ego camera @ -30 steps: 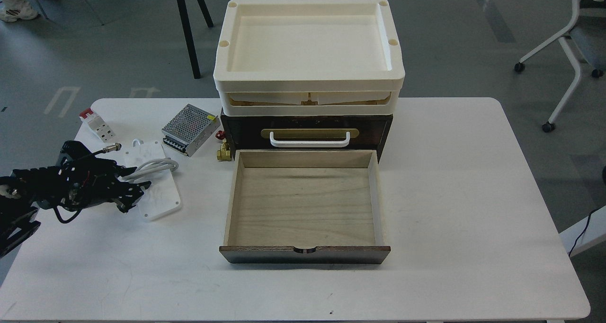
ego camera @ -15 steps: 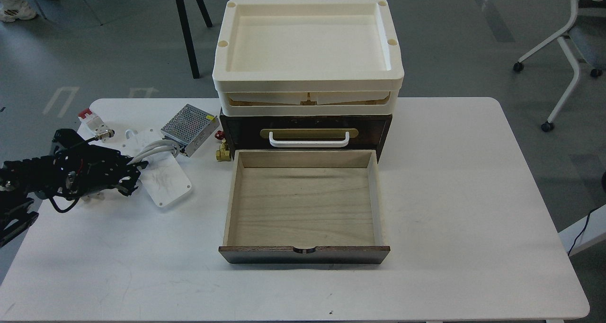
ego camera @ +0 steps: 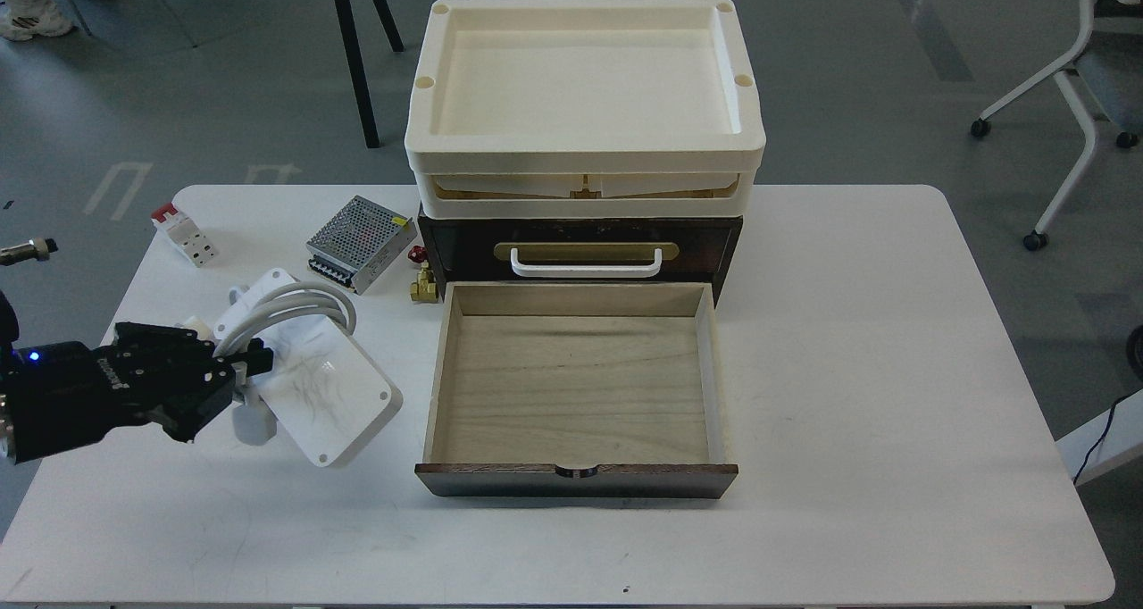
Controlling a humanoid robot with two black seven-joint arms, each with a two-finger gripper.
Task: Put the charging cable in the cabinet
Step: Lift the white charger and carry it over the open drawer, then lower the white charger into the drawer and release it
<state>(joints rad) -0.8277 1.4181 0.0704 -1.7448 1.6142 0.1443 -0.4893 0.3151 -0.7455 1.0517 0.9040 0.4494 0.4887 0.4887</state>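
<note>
The charging cable (ego camera: 308, 368), a grey-white cable looped on a flat white plate with corner holes, hangs above the table's left part, tilted, just left of the open drawer. My left gripper (ego camera: 241, 370) is shut on its left edge where the cable loops. The cabinet (ego camera: 580, 247) is dark brown with a white handle on a brass plate and cream trays (ego camera: 580, 100) on top. Its light-wood drawer (ego camera: 576, 386) is pulled fully out and holds nothing. My right gripper is out of view.
A silver perforated power-supply box (ego camera: 360, 243) lies left of the cabinet. A small red and brass valve (ego camera: 420, 279) sits beside it. A white and red block (ego camera: 183, 234) lies at the far left of the white table (ego camera: 893, 368). An office chair (ego camera: 1085, 82) stands at the far right.
My left gripper has lifted the cable plate off the table and carried it nearer and to the right, toward the drawer. The plate now tilts.
</note>
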